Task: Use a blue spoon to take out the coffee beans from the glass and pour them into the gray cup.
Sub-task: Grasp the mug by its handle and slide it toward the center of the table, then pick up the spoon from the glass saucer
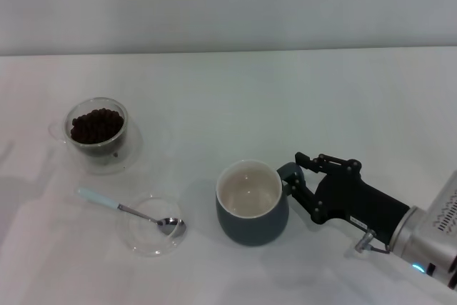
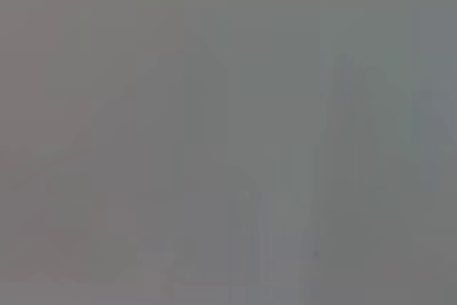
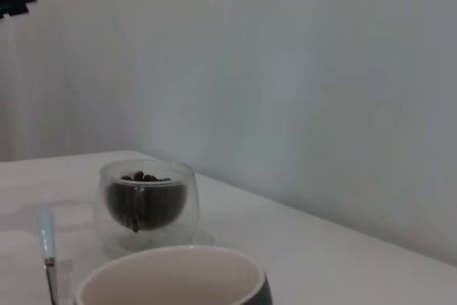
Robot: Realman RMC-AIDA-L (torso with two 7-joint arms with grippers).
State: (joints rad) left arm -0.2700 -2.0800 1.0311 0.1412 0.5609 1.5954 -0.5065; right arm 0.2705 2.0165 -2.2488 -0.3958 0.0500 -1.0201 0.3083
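The gray cup (image 1: 251,203) stands upright near the table's middle, its cream inside bare and its loop handle pointing toward my right arm. My right gripper (image 1: 298,180) is at that handle, open, with one finger on each side of it. The glass (image 1: 98,136) stands at the far left with a heap of dark coffee beans (image 1: 96,125) inside. The blue spoon (image 1: 128,209) lies in front of the glass, its metal bowl resting on a saucer. The right wrist view shows the cup's rim (image 3: 171,276) close up, with the glass (image 3: 146,205) and the spoon handle (image 3: 46,237) beyond it. My left gripper's tip shows at the upper left edge of the right wrist view.
A flat clear glass saucer (image 1: 150,233) lies left of the cup, under the spoon's bowl. The white table (image 1: 285,98) runs back to a pale wall. The left wrist view is a plain grey blur.
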